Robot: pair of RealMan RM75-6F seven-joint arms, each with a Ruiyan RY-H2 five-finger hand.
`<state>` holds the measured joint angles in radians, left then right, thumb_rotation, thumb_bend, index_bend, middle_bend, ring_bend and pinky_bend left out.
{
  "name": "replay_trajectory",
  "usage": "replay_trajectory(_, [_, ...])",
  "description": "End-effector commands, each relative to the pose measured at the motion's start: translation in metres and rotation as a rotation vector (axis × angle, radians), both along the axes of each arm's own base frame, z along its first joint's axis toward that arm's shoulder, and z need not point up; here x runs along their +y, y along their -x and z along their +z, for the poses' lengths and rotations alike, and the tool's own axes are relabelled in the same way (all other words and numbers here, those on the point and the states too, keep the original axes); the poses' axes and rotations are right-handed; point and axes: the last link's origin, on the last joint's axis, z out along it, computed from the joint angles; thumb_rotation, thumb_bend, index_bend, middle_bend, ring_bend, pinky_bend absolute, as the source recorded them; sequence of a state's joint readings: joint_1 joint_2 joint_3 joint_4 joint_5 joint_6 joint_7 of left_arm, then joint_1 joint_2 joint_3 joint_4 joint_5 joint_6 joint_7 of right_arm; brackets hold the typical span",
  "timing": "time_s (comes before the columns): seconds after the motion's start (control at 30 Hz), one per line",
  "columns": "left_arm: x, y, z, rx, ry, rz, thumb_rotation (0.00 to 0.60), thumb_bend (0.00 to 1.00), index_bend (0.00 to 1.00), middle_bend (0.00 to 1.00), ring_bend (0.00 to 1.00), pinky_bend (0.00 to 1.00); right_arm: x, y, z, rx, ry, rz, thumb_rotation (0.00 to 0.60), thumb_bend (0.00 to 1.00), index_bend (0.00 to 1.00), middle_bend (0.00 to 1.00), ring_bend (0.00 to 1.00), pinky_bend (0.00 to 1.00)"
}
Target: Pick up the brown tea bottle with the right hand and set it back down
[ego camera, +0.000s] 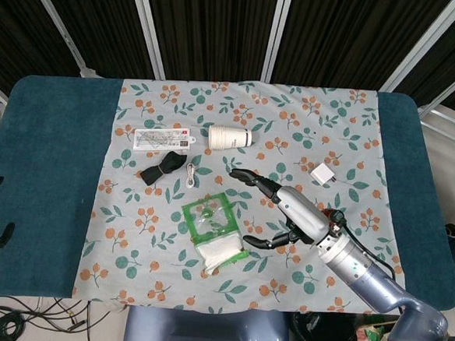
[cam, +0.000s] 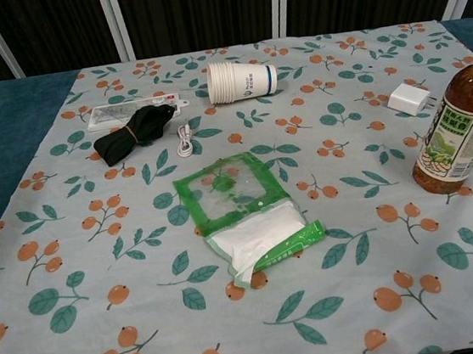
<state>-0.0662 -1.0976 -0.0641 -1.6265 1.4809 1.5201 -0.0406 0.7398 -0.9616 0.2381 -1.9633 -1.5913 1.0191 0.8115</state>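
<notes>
Bottle on the cloth

The right hand (ego camera: 287, 210) hangs over the cloth (cam: 73, 247), fingers spread, holding nothing. The bottle (cam: 458, 130) stands upright.

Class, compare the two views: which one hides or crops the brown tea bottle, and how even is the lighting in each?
Head view: right hand and its arm cover most of the tea bottle; lighting even, shadows soft, picture sharp. Chest view: tea bottle stands upright at the right edge, cap partly cropped, with highlights on its shoulder; light flat, and neither hand shows.
</notes>
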Motion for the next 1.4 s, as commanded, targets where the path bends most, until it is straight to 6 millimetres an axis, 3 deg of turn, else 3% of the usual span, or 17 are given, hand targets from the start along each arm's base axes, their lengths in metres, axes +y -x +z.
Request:
replay_trajectory(0.03, [0.000,0.000,0.000,0.000,0.001,0.000,0.600,0.37,0.02,0.00,0.00,0.00,0.000,0.001,0.000,0.006,0.001,-0.001,0.600,0.19,0.00,0.08,0.12,0.14])
replay_trajectory(1.0, [-0.001,0.001,0.000,-0.002,0.003,0.004,0.600,0.37,0.02,0.00,0.00,0.00,-0.001,0.011,0.004,0.058,0.071,-0.004,0.600,0.19,0.00,0.08,0.12,0.14])
replay_trajectory(1.17, [-0.001,0.000,0.000,-0.001,0.002,0.002,0.600,0.37,0.02,0.00,0.00,0.00,-0.007,0.027,0.010,0.165,0.176,-0.020,0.600,0.18,0.00,0.08,0.12,0.14])
replay_trajectory(1.4, [-0.002,0.000,0.001,-0.004,0.001,0.003,0.600,0.37,0.02,0.00,0.00,0.00,-0.015,0.066,0.023,0.205,0.294,-0.212,0.600,0.17,0.00,0.08,0.11,0.14])
